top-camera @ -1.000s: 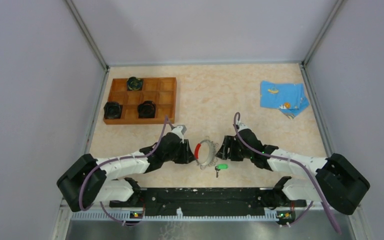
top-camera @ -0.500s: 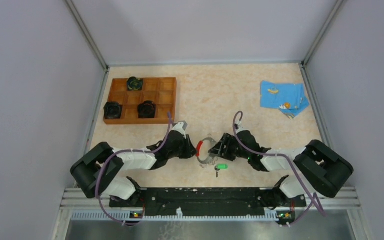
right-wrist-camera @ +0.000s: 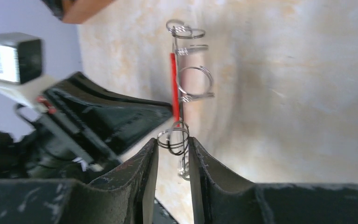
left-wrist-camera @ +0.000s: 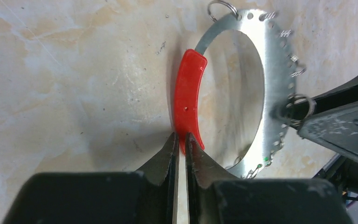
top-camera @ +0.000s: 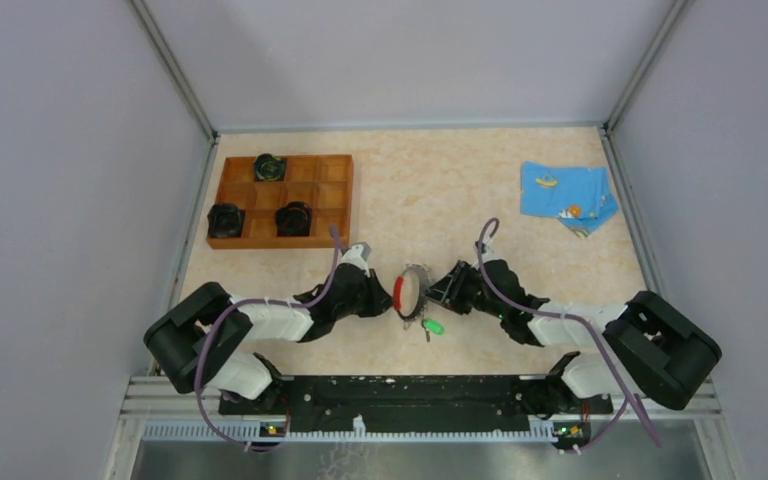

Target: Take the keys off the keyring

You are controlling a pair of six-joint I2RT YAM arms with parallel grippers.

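Sitting between both claws near the front edge of the table (top-camera: 480, 190), the keyring (left-wrist-camera: 275, 70) is held. The left claw (left-wrist-camera: 182, 138) is clamped on its red part (left-wrist-camera: 189, 88). The right claw (right-wrist-camera: 173, 143) has its fingers close around a small wire loop (right-wrist-camera: 173, 135) on the opposite rim; if it squeezes, I cannot tell. The green key (top-camera: 434, 326) is just beside the ring.

Overhead, the keys (top-camera: 433, 326) were too small to count; the right tool (left-wrist-camera: 303, 114) covered part of the keyring (left-wrist-camera: 279, 60).
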